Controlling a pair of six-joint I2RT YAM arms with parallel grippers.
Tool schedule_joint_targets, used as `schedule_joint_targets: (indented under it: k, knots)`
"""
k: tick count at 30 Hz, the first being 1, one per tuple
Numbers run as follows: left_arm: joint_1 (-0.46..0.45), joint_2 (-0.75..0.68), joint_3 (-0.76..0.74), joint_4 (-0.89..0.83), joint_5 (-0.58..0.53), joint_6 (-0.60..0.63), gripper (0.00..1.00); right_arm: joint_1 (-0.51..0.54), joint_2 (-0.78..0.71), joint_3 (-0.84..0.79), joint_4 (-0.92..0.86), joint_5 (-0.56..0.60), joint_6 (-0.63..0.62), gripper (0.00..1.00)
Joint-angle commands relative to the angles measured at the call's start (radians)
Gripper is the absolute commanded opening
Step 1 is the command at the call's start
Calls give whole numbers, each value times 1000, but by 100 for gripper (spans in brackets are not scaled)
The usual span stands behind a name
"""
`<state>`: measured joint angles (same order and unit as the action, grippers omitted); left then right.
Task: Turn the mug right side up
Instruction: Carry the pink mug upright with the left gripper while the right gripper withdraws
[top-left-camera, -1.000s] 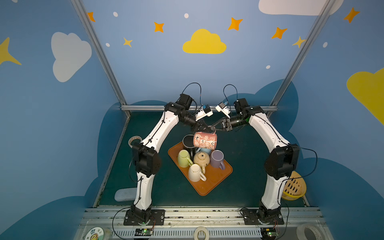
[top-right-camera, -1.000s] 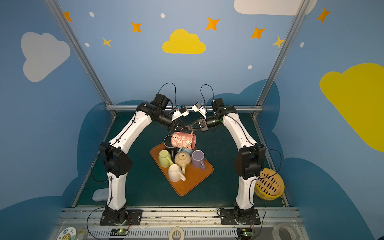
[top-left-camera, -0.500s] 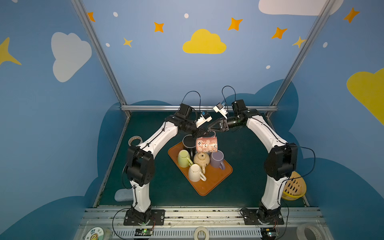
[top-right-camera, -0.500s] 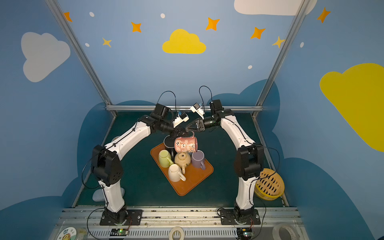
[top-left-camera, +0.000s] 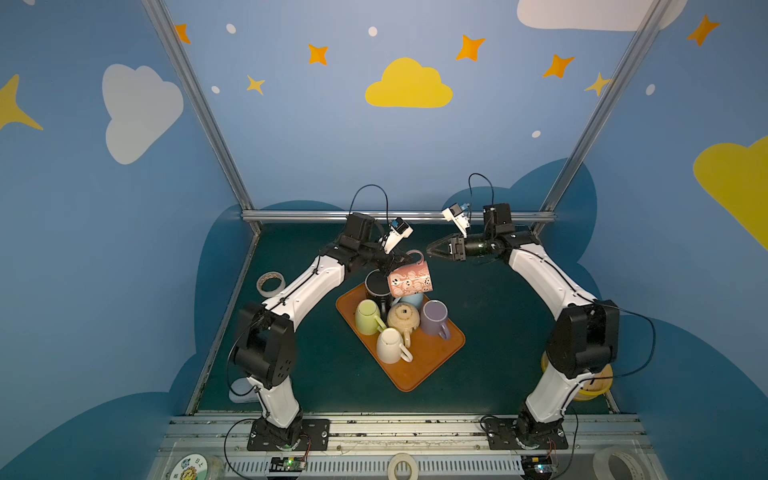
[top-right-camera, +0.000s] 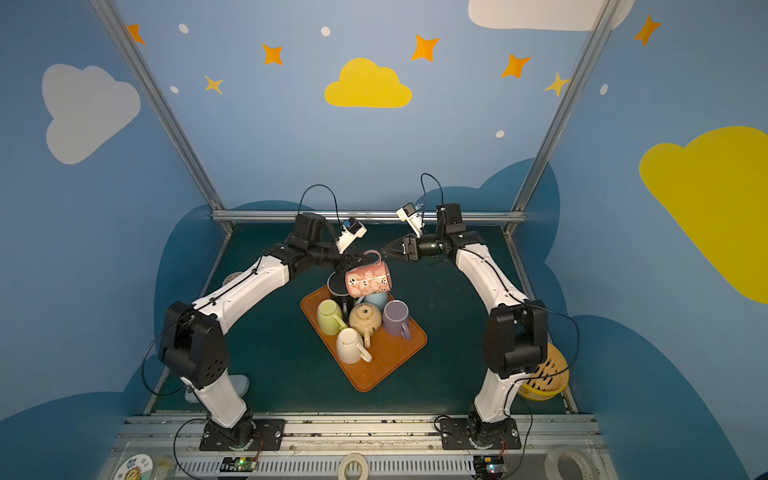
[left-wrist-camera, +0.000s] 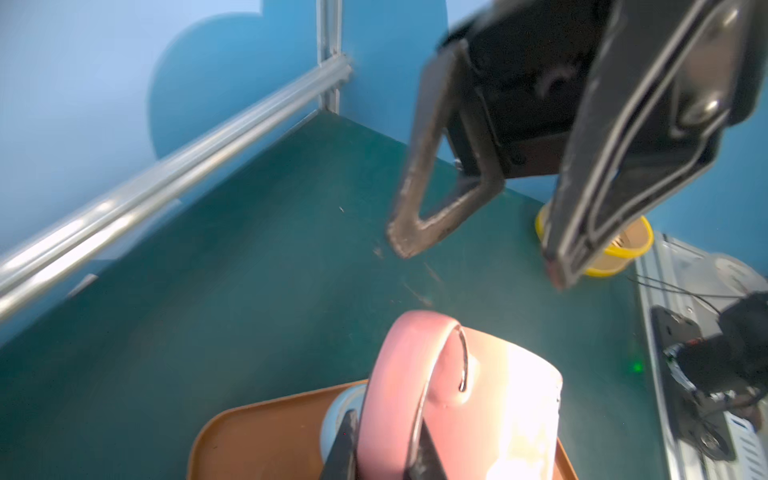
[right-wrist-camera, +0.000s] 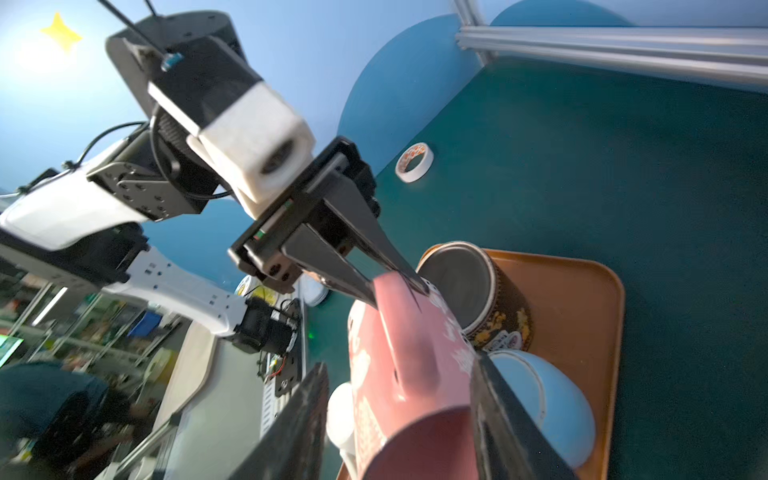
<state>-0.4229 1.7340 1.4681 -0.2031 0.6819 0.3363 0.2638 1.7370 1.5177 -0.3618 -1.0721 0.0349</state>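
Observation:
The pink patterned mug (top-left-camera: 410, 280) (top-right-camera: 369, 281) hangs on its side above the far end of the orange tray (top-left-camera: 415, 370), handle uppermost. My left gripper (left-wrist-camera: 384, 453) is shut on the pink handle (left-wrist-camera: 409, 374), with a finger on each side; in the right wrist view the left gripper (right-wrist-camera: 395, 282) pinches that same handle. My right gripper (top-left-camera: 430, 249) (top-right-camera: 386, 249) is open just right of the handle. In the right wrist view the right gripper (right-wrist-camera: 399, 432) has its fingers spread on either side of the mug's (right-wrist-camera: 411, 365) near end, with a gap on one side.
Upside down on the tray stand a green (top-left-camera: 368, 318), beige (top-left-camera: 403, 318), purple (top-left-camera: 434, 318) and white mug (top-left-camera: 390, 345); a black mug (top-left-camera: 376, 286) and a light blue one (top-left-camera: 411, 299) sit below the pink mug. A tape roll (top-left-camera: 270, 283) lies left, a yellow basket (top-left-camera: 598, 386) right.
The right gripper has opened and drawn back a little to the right. The left arm has swung lower while the mug stayed in its grip above the tray.

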Motion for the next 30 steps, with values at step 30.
schedule_joint_targets:
  k: [30]
  knots:
    - [194, -127, -411, 906, -990, -201, 3, 25, -350, -531, 698, 485, 374, 20]
